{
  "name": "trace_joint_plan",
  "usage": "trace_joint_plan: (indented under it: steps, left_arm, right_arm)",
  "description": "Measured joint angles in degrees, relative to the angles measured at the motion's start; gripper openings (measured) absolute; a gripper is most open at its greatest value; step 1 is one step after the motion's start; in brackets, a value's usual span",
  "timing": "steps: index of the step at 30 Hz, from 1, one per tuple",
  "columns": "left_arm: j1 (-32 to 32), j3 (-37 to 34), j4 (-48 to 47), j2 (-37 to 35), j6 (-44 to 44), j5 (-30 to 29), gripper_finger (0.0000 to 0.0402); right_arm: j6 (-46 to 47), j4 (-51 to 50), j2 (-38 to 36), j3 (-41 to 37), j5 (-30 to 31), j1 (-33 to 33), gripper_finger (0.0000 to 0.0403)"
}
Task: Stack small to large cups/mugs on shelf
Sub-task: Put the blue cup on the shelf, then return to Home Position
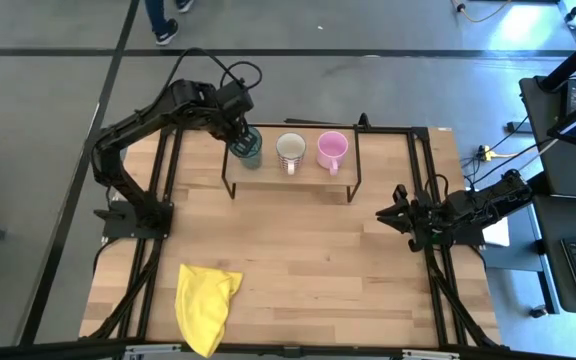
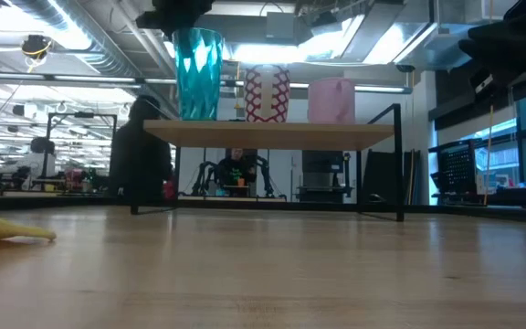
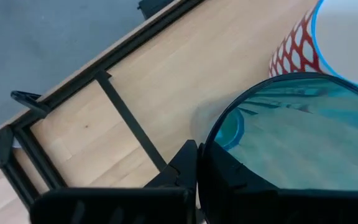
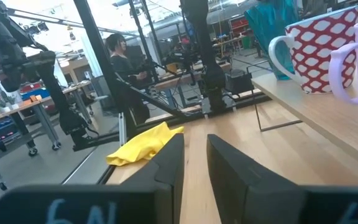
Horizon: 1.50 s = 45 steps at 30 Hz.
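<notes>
The dark teal handleless cup (image 1: 248, 150) stands at the left end of the shelf (image 1: 313, 185), its base on the board (image 2: 272, 134). Beside it, toward the right, stand the white mug with a red pattern (image 1: 290, 150) and the pink mug (image 1: 331, 150), both upright. My left gripper (image 1: 240, 140) reaches from the table's left and is shut on the teal cup (image 2: 198, 73) at its top. My right gripper (image 1: 386, 212) hangs open and empty over the table's right side, short of the shelf. My left gripper holds the teal cup by its rim (image 3: 211, 138) on the side away from the white mug, one finger (image 3: 185, 167) outside the wall and the other inside the cup. The fingers come from above, pointing down. The cup stands upright on the shelf board.
A yellow cloth (image 1: 206, 305) lies crumpled near the table's front left edge. Black frame rails (image 1: 163, 200) run along both sides of the table. The bare wooden table top (image 1: 308, 260) spreads in front of the shelf. People show in the room behind.
</notes>
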Motion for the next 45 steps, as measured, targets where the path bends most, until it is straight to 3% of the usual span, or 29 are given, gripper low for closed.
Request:
trace_joint_plan:
  steps: [15, 25, 34, 40, 45]
  left_arm:
    - [-0.2, 0.0, 0.7, 0.8, 1.5, 0.9, 0.0052]
    - [-0.8, 0.1, 1.1, -0.2, 1.7, 2.1, 0.0055]
    - [-1.6, 8.8, 3.1, -2.0, 4.8, 2.0, 0.0057]
    - [-8.1, 12.4, 11.0, -5.9, 8.7, 4.3, 0.0055]
    - [-22.5, 8.8, 26.5, -10.2, 8.8, 4.3, 0.0055]
  right_arm:
    - [-0.1, -0.9, 0.0, 0.0, 0.0, 0.0, 0.0071]
    - [-0.1, -0.9, 0.0, 0.0, 0.0, 0.0, 0.0071]
    - [0.0, -0.9, 0.0, 0.0, 0.2, 0.0, 0.0071]
    - [-0.1, -1.1, 0.0, 0.0, 0.1, 0.0, 0.0071]
    - [0.0, -1.1, 0.0, 0.0, 0.1, 0.0, 0.0071]
